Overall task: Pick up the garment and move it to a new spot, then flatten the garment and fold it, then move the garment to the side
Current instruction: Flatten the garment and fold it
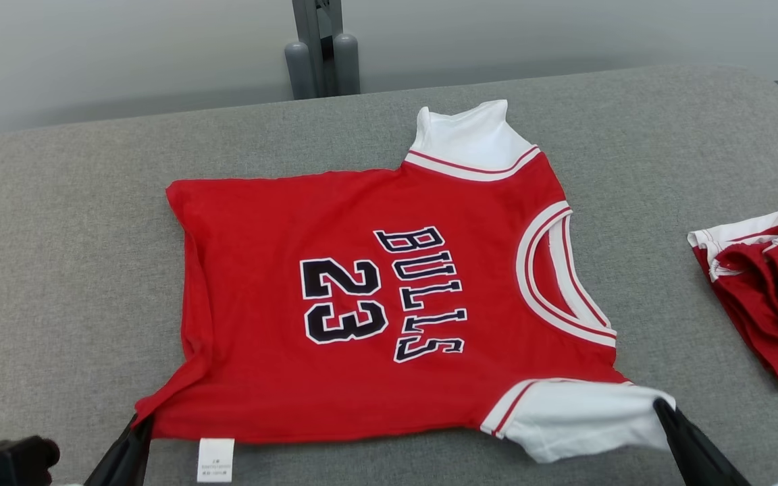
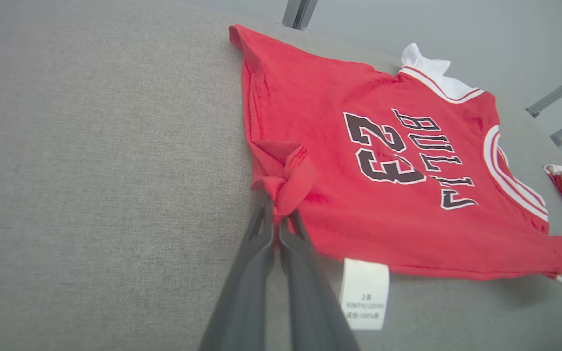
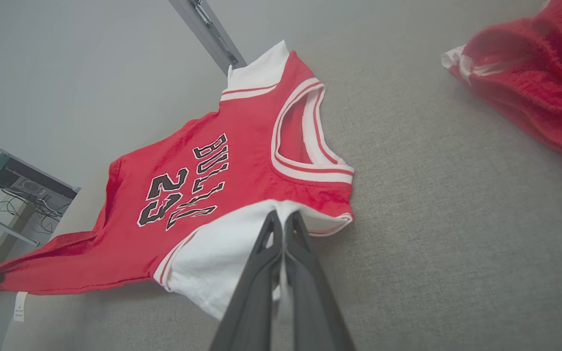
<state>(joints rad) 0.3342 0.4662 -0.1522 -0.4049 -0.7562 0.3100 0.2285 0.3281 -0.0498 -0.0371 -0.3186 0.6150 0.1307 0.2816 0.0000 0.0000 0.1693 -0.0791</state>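
The left gripper (image 2: 276, 214) is closed, pinching the near hem corner of the jersey (image 1: 362, 304). The right gripper (image 3: 281, 217) is closed on the near white sleeve (image 1: 578, 418). The jersey lies print-up at the middle of the table (image 1: 58, 236), mostly flat, with its hem side bunched and creased near the left grip.

The step in hand appears to be folding.
1. Carry the two grips evenly over the jersey, with the near edge.
2. Lift only the near side, so the far edge stays put.
3. Release only once the near edge is folded over.

Risk: uneven tension skews the cloth.

Count, near to far: two grippers, one label (image 1: 215, 459), one jersey with two white sleeves, one second red garment (image 1: 774, 304) well apart at the right.
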